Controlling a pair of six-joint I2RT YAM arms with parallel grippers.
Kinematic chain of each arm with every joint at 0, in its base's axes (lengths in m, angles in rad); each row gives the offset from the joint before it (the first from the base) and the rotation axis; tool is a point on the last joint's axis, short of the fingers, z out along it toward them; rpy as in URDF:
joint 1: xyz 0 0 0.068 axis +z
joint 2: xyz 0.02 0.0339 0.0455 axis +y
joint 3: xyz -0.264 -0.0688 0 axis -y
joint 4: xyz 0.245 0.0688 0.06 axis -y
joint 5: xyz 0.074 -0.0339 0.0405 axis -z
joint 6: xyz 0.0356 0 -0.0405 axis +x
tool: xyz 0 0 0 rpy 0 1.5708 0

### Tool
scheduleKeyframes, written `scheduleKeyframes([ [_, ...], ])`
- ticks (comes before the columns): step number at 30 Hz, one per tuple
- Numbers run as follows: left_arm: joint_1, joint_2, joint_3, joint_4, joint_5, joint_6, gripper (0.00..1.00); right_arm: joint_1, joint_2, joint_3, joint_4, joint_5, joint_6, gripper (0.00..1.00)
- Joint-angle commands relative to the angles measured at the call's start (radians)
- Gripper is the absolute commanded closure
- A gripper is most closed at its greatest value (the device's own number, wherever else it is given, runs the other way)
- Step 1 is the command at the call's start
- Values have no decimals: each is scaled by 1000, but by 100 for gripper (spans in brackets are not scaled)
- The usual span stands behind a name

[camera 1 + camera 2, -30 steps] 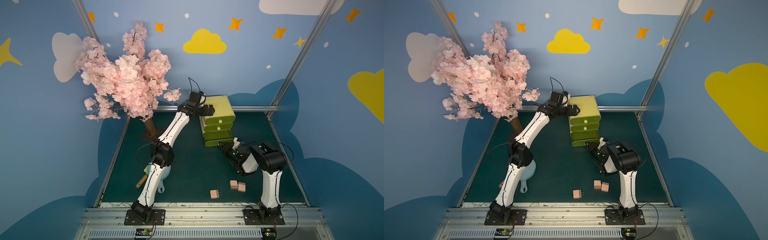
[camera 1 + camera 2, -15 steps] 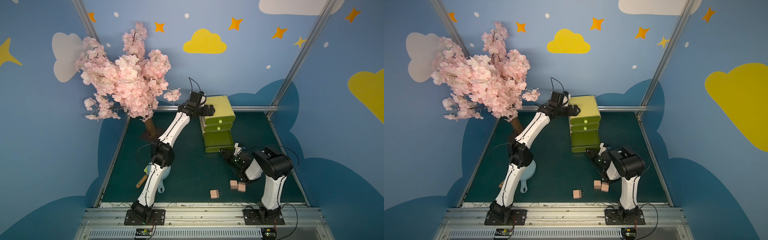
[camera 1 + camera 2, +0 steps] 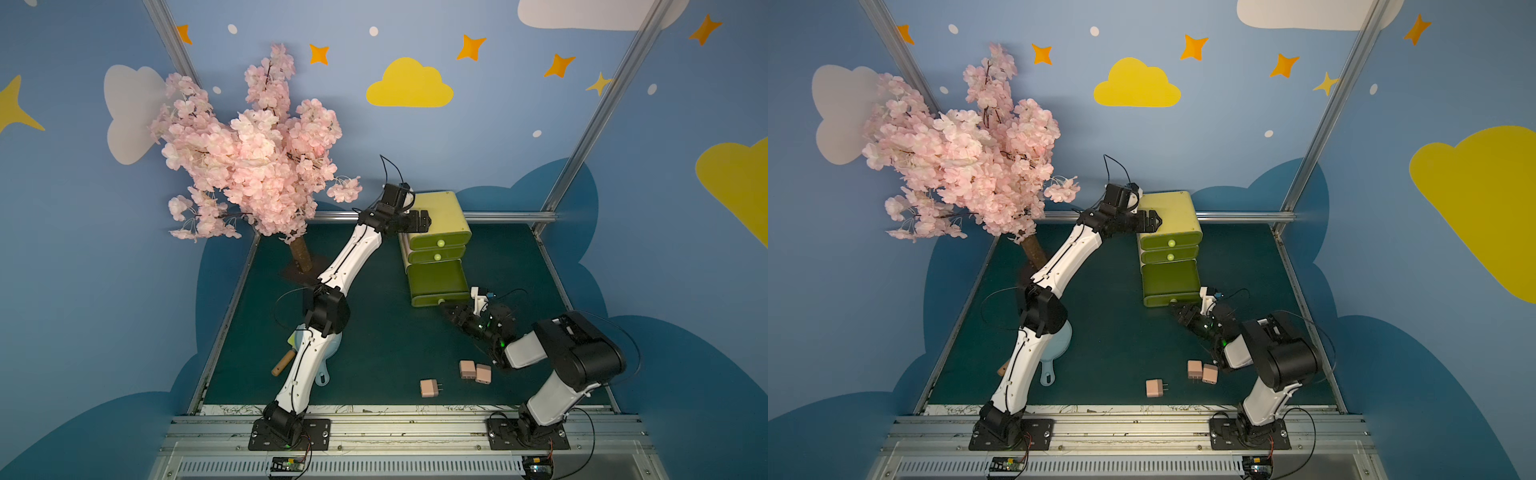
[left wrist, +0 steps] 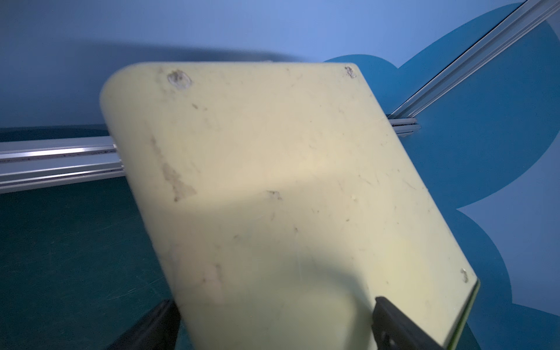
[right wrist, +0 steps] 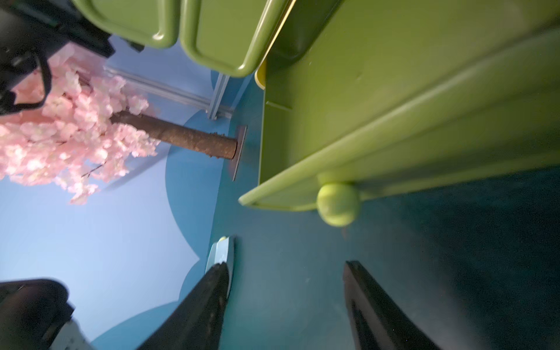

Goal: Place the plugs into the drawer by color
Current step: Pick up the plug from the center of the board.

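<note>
Two arms: left gripper (image 3: 423, 220) spread at drawer (image 3: 442, 208) top; right gripper (image 3: 452, 312) low, spread near bottom knob (image 3: 441, 301)

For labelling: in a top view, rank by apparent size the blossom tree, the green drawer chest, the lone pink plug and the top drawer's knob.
Largest first:
blossom tree
drawer chest
lone pink plug
top drawer's knob

White plastic arm shells (image 3: 357, 253), black joint housings (image 3: 582, 353), thin black cables (image 3: 392, 165), screwed black base plates (image 3: 289, 434); left claw (image 3: 424, 219) and right claw (image 3: 449, 311) black.
</note>
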Motion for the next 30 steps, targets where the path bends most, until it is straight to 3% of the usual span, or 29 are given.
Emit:
scheduleKeyframes([
  [1, -14, 6, -11, -74, -20, 36, 1, 44, -251, 13, -514, -64, -230, 36],
  [4, -18, 4, -11, -75, -20, 36, 1, 205, -550, 133, -1141, 179, -478, 34],
  [7, -25, 3, -11, -75, -22, 41, 1, 328, -700, 206, -1474, 315, -576, 33],
  [9, -30, 1, -11, -75, -31, 49, 1, 419, -727, 237, -1615, 383, -566, 34],
  [11, -31, 1, -11, -76, -38, 56, 1, 545, -707, 241, -1619, 414, -561, 33],
  [13, -34, 0, -11, -77, -42, 59, 1, 702, -625, 288, -1661, 532, -543, 32],
  [18, -38, -6, -9, -79, -41, 62, 1, 889, -397, 448, -1769, 634, -519, 26],
  [25, -53, -11, -9, -79, -55, 76, 0, 975, -252, 535, -1842, 677, -499, 15],
  [30, -55, -11, -8, -77, -58, 78, 0, 980, -210, 538, -1832, 669, -512, 15],
])
